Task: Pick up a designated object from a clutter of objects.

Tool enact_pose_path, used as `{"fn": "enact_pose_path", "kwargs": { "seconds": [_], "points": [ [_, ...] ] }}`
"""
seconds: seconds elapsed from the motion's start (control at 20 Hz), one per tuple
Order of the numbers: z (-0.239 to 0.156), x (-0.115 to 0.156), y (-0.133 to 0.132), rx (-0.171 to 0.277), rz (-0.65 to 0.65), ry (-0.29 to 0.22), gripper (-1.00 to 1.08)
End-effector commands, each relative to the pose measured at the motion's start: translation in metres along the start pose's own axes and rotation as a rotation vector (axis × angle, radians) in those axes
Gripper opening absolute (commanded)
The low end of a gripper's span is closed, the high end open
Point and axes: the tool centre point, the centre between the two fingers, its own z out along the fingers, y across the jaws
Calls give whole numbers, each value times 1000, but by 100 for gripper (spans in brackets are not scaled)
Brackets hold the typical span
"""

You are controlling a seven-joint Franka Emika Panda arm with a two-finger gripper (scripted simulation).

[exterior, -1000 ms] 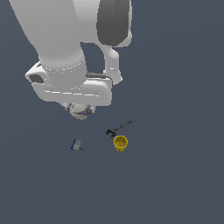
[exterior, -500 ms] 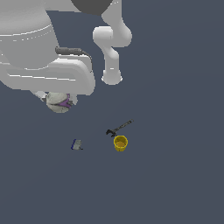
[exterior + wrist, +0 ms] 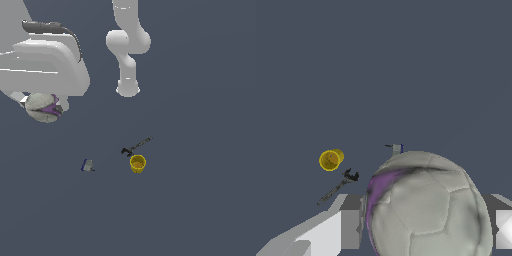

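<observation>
Whitish ball (image 3: 44, 107) clamped in fingers (image 3: 42, 106), well above cup (image 3: 138, 163), wrench (image 3: 135, 146), block (image 3: 88, 165).

Ball (image 3: 44, 107) up in the air, whitish-grey with purple patches, gripped under the hand (image 3: 42, 106), well apart from the rest; below on the bench, the cup (image 3: 138, 163) stands upright, yellow, the black wrench (image 3: 136, 146) just beside it; grey-blue block (image 3: 88, 165) lies off toward the exterior view's left.
</observation>
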Motion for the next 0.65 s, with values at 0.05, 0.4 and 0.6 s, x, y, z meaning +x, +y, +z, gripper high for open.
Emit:
{"fn": "enact_pose_path", "kwargs": {
  "seconds": [0.05,0.4,0.6],
  "points": [
    [-10,4,5,0,-1,1,-100],
    [-18,9,10,0,0,1,-100],
    [-19,9,10,0,0,1,-100]
  ]
}}
